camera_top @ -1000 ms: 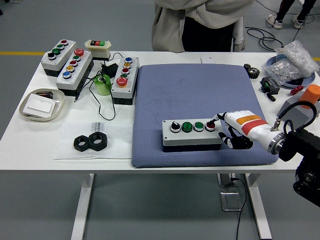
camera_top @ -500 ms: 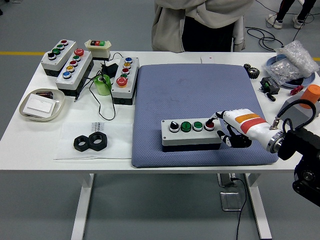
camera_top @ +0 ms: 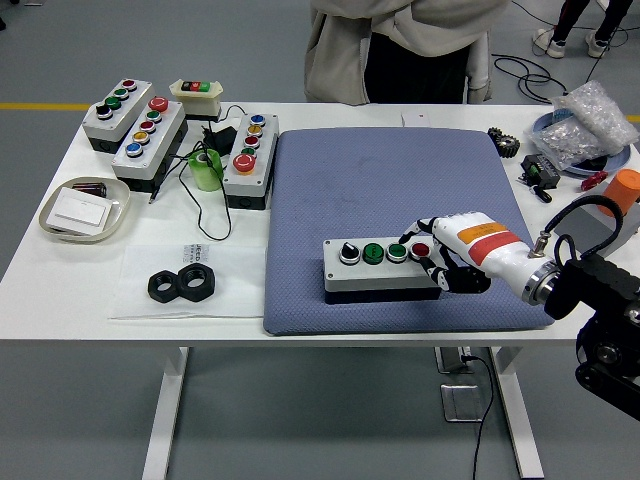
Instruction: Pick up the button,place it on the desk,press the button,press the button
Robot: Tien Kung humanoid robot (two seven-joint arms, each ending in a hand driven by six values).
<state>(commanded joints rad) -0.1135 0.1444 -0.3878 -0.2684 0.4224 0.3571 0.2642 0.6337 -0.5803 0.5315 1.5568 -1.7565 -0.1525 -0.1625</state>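
Observation:
A grey button box (camera_top: 380, 268) lies on the blue mat (camera_top: 390, 180) near its front edge. It carries a black knob, two green buttons and a red button (camera_top: 421, 250) in a row. My right hand (camera_top: 432, 252) reaches in from the right. Its index finger stretches over the row toward the right green button, while the other fingers curl against the box's right end. It holds nothing. My left arm is out of view.
Three more button boxes (camera_top: 145, 135) and a small switch box stand at the back left, with a green tape roll (camera_top: 206, 170) and cables. A shallow tray (camera_top: 84, 210) and two black nuts (camera_top: 180, 285) lie at the left. Parts clutter the right edge. A person stands behind the table.
My right hand has moved left, its index finger passing from the red button toward the right green one. The button box has shifted slightly left.

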